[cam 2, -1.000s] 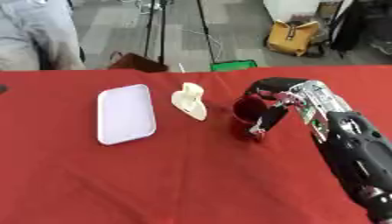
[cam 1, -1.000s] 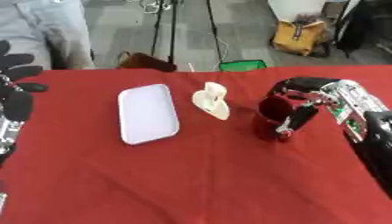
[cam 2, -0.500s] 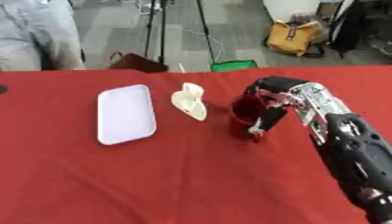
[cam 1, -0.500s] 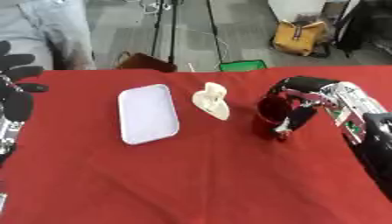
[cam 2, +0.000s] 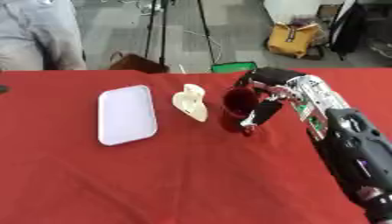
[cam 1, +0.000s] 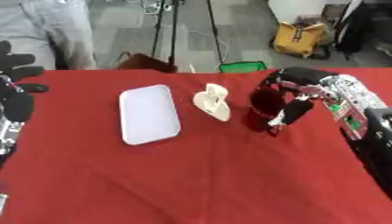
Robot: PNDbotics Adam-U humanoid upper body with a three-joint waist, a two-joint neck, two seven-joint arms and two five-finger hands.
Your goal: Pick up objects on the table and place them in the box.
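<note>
A dark red cup (cam 1: pixel 263 109) is held upright just above the red table, right of centre. My right hand (cam 1: pixel 300 92) is curled round it, fingers over its far side and thumb down its near right side. Left of the cup lies a cream-coloured shell-like object (cam 1: pixel 213 101). Further left a flat white rectangular tray (cam 1: pixel 148 113) lies on the cloth. My left hand (cam 1: pixel 15 83) is at the left edge, fingers spread and holding nothing.
The red tablecloth (cam 1: pixel 191 175) covers the whole near area. Beyond the far table edge are a tripod's legs (cam 1: pixel 165 30), a green item (cam 1: pixel 242 66), a brown bag (cam 1: pixel 141 62) and a yellow bag (cam 1: pixel 302 40) on the floor.
The cup and my right hand have moved up and a little to the left. The left hand has stayed still at the left edge.
</note>
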